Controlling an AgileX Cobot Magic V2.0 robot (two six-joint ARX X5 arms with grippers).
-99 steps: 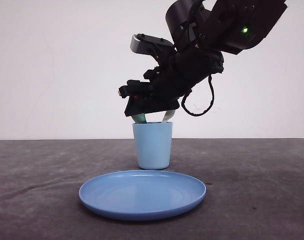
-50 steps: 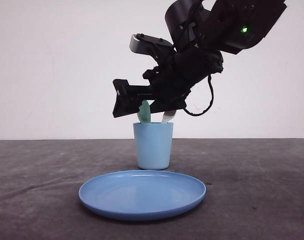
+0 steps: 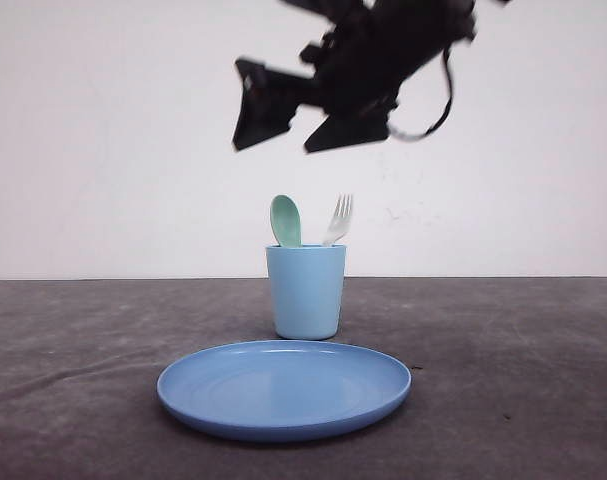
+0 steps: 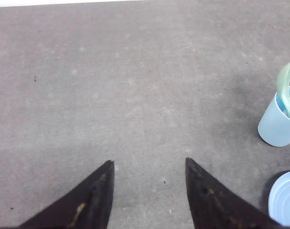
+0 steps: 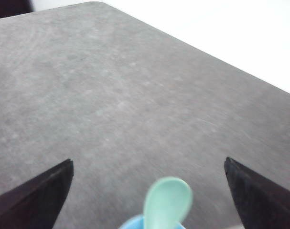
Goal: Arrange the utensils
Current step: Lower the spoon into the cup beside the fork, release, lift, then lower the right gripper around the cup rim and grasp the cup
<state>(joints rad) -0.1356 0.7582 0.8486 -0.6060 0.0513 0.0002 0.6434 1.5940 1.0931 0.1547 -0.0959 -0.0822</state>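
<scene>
Overall light: bright, even and diffuse in all three views.
Backdrop: the white wall behind the desk (image 3: 543,380) is nearly blown out in the front view.
Shadows: soft and faint; a thin dark rim under the plate (image 3: 284,388), a dim patch beside the cup (image 4: 277,123) in the left wrist view.
Motion blur: the right tool (image 3: 283,128) is smeared and reads as a black silhouette.
Focus: the spoon (image 5: 166,202) is soft in the right wrist view.
Glare: mild sheen on the plate.

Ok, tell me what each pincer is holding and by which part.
Nothing. The right pincer hangs open above the cup, where spoon and fork stand; the left pincer is open over bare table.
</scene>
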